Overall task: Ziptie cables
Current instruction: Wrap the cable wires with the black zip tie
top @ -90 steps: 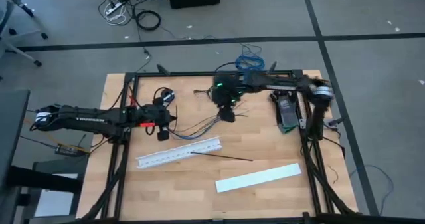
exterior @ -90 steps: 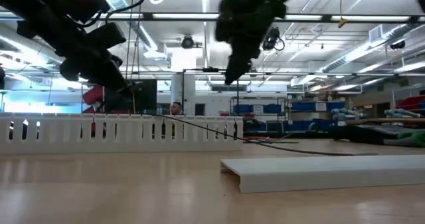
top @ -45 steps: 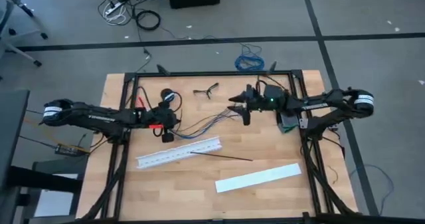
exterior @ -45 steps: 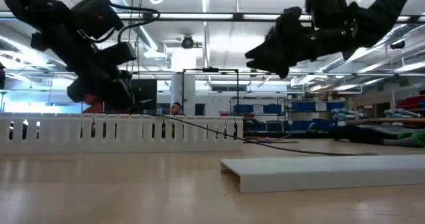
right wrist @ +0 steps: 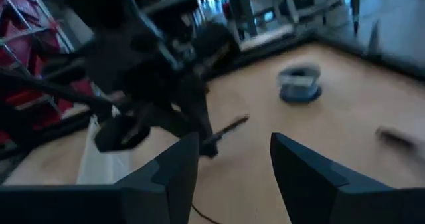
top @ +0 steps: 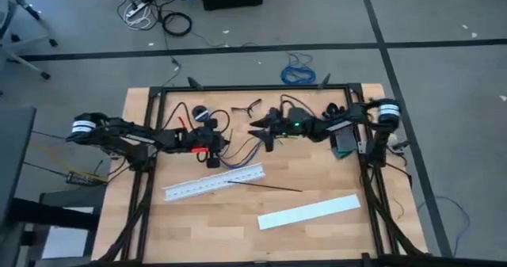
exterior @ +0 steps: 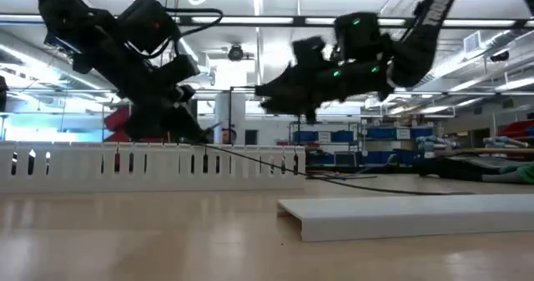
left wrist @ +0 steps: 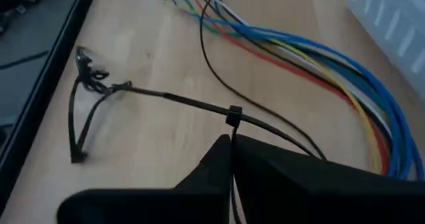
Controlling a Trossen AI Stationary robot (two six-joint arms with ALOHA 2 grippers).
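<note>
Left pincer [left wrist: 231, 159] pinches a black ziptie [left wrist: 172, 101] beside the cables [left wrist: 319, 64]; right pincer [right wrist: 229, 177] gapes empty.

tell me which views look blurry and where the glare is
Right wrist view: motion-smeared, the left arm soft but the right claw fairly sharp. Low view: bright ceiling lights leave both arms as dark silhouettes. Left wrist view: cables fairly crisp. High view: evenly lit.
</note>
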